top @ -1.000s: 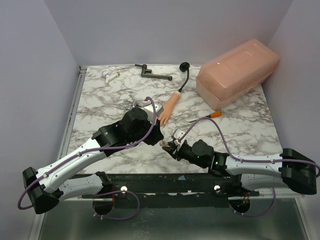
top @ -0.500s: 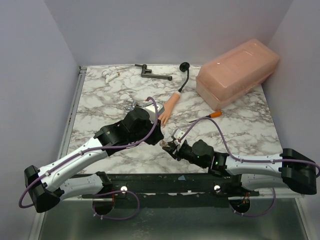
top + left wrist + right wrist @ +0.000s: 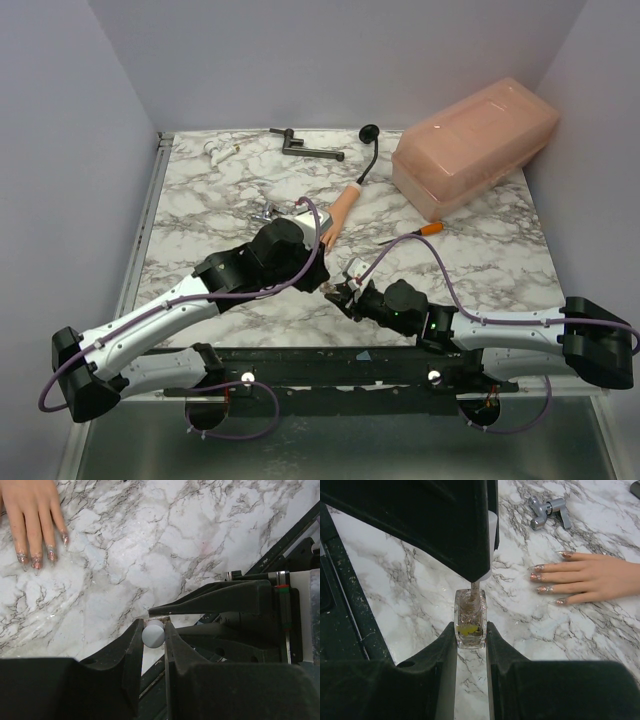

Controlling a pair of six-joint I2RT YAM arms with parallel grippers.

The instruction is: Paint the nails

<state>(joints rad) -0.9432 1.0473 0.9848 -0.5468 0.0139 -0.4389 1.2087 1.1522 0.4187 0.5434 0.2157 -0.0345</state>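
A peach mannequin hand (image 3: 336, 215) on a thin black curved stem lies on the marble table; its nails (image 3: 547, 579) carry reddish glitter and also show in the left wrist view (image 3: 37, 560). My right gripper (image 3: 470, 630) is shut on a small square glass polish bottle (image 3: 470, 619) held above the table. My left gripper (image 3: 154, 634) is shut on the white brush cap (image 3: 153, 633), and the brush stem (image 3: 476, 590) dips into the bottle's neck. Both grippers meet just in front of the hand's fingertips (image 3: 325, 282).
A large pinkish translucent box (image 3: 474, 145) stands at the back right. A dark metal tool (image 3: 305, 146) and a small white object (image 3: 220, 150) lie at the back. A silver clamp piece (image 3: 547, 508) lies near the hand. An orange-tipped item (image 3: 432, 227) lies before the box.
My left arm has shifted a little to the right and nearer, bringing the brush cap over the bottle. The right arm and the mannequin hand have not moved.
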